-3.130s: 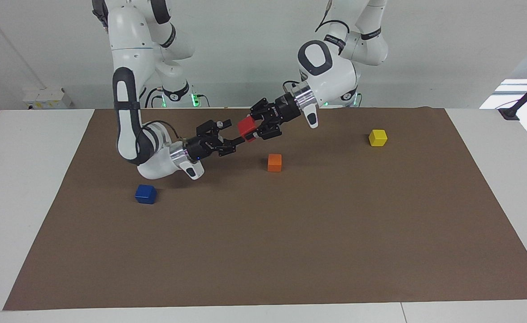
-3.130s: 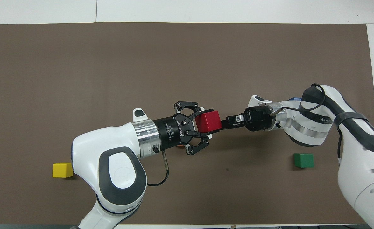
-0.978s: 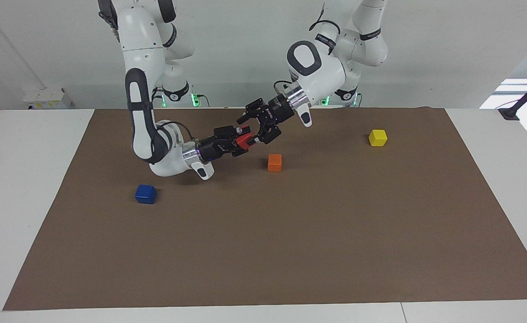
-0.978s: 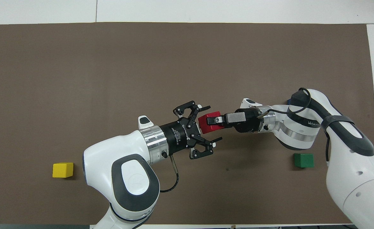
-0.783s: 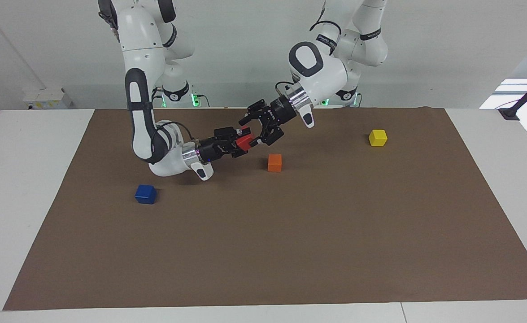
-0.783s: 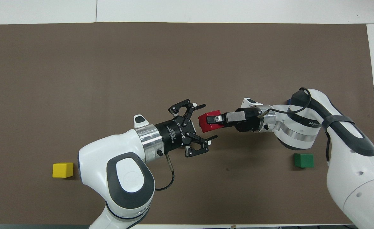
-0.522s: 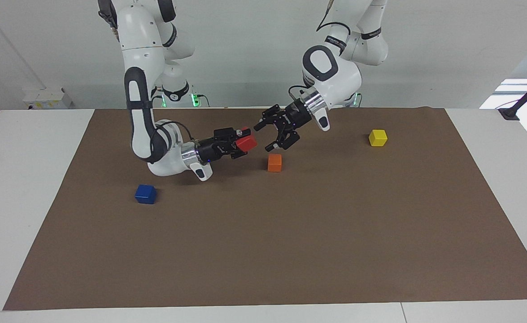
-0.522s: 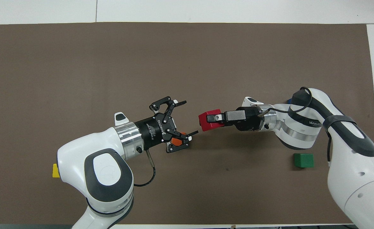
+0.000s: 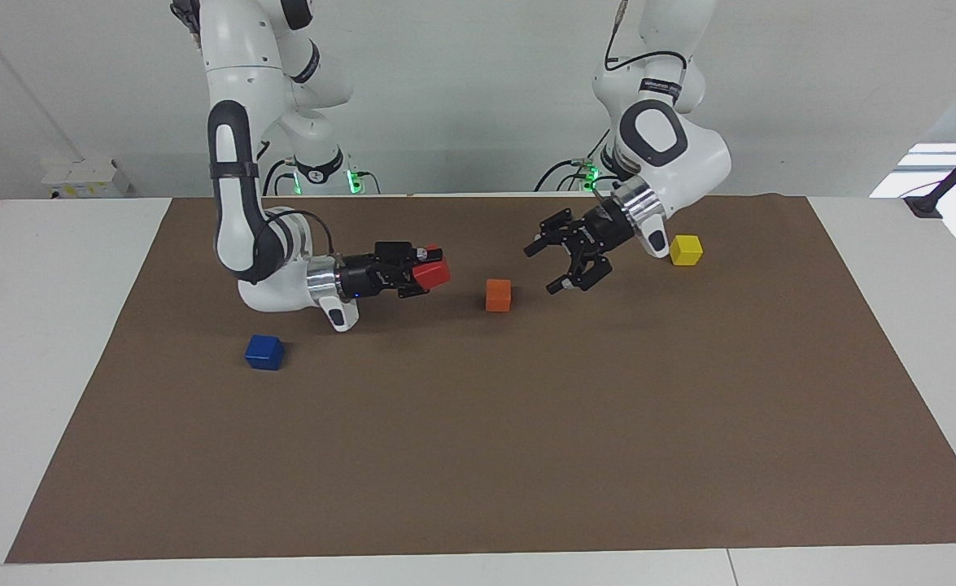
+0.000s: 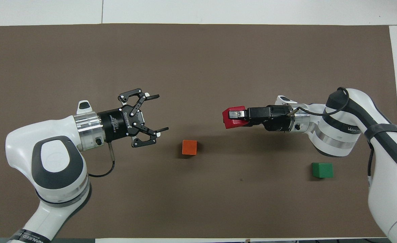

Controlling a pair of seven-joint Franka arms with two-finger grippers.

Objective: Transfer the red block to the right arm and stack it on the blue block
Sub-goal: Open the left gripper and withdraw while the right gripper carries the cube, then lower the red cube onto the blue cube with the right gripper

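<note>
Facing view: the right pincer (image 9: 422,275) is clamped on the red block (image 9: 431,274), held above the tabletop (image 9: 526,423). The blue block (image 9: 264,352) sits below that arm's wrist. The left pincer (image 9: 548,265) hangs apart and empty, the orange block (image 9: 498,295) between the pincers.

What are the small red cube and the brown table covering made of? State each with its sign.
Small bright red cube, held in the right claw: probably painted wood or hard plastic; flat even colour, crisp edges, slight sheen. Brown table covering: looks like matte paper or thin card; no glare, cleanly cut edges, lying flat on the white table.
</note>
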